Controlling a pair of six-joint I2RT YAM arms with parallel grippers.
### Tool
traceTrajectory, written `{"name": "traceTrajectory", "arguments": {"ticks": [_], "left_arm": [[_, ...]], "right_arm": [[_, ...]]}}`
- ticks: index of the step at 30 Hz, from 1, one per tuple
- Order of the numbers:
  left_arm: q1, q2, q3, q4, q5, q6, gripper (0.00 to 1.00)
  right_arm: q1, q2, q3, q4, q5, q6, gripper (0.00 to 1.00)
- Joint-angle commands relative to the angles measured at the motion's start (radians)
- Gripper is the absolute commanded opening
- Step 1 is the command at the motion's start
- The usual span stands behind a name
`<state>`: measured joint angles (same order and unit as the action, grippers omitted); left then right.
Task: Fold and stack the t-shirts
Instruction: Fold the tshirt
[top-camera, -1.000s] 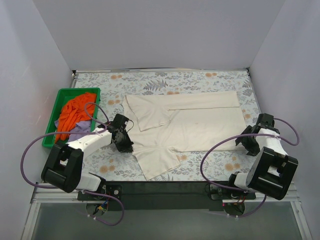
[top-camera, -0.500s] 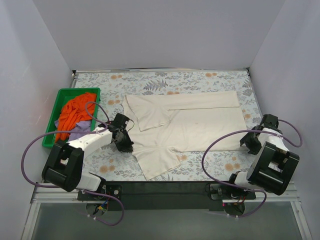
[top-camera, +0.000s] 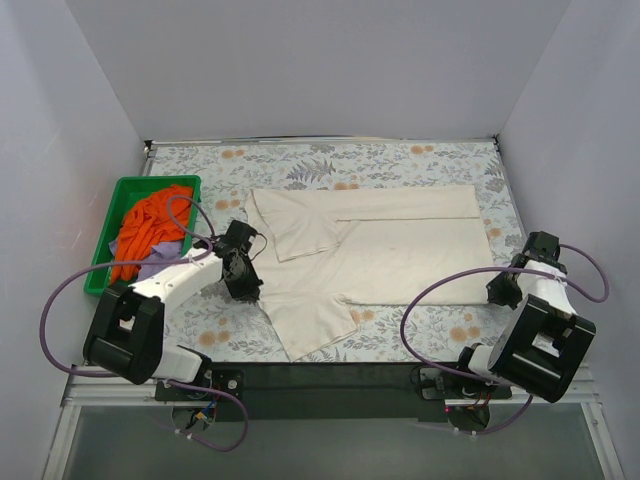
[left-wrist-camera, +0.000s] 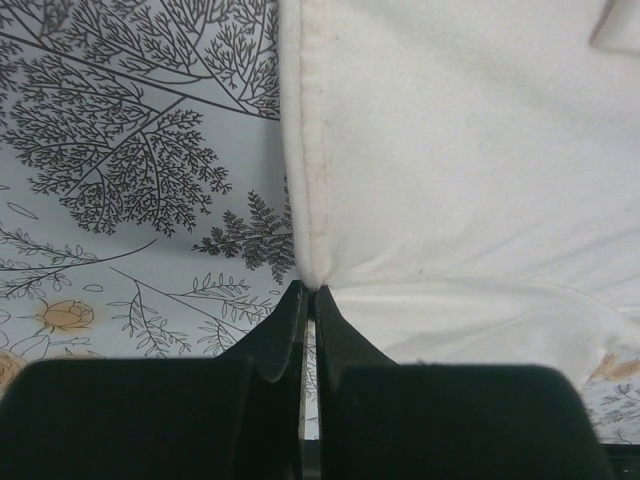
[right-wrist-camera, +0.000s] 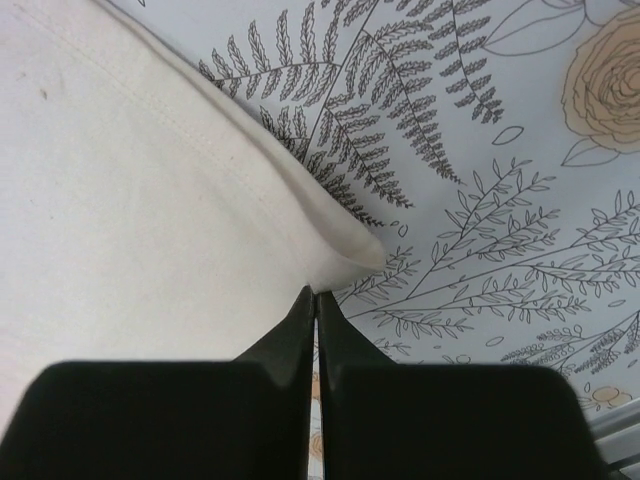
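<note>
Top camera looks down; both wrist cameras closely share the cream shirt (top-camera: 400, 245).

You get bright, even light from overhead in the top view — no glare on the tabletop (top-camera: 400, 160), and only faint, soft shadows along the edges of the cream t-shirt (top-camera: 400, 245). The cloth looks pale but its seams still show. In the left wrist view it nearly washes out toward 1 o'clock, and the left tool (left-wrist-camera: 308, 292) is a black, slightly soft mass at 6 o'clock. The right wrist view is crisp on the leaf print — the right tool (right-wrist-camera: 315, 295) is dark and featureless at 6 o'clock.
</note>
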<state>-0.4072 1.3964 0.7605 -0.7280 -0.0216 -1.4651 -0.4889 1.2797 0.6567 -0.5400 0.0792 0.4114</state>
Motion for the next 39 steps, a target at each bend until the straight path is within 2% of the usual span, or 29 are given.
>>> {"name": "traceTrajectory", "arguments": {"ticks": [1,12,21,30,39], "left_arm": [[0.031,-0.05,0.049,-0.056,-0.038,0.023,0.0],[0.106,-0.016,0.183,-0.073,0.009,0.063,0.0],[0.185,0.096,0.31,-0.051,0.068,0.107,0.0],[0.191,0.229,0.448,-0.036,0.074,0.123,0.0],[0.206,0.326,0.548,-0.024,0.057,0.15,0.0]], "right_arm": [[-0.005,-0.034,0.05,-0.067,0.024,0.026,0.01],[0.029,0.007,0.205,-0.109,-0.103,0.006,0.01],[0.064,0.176,0.38,-0.126,-0.147,-0.016,0.01],[0.148,0.332,0.534,-0.121,-0.114,-0.023,0.01],[0.164,0.423,0.652,-0.123,-0.056,-0.023,0.01]]}}
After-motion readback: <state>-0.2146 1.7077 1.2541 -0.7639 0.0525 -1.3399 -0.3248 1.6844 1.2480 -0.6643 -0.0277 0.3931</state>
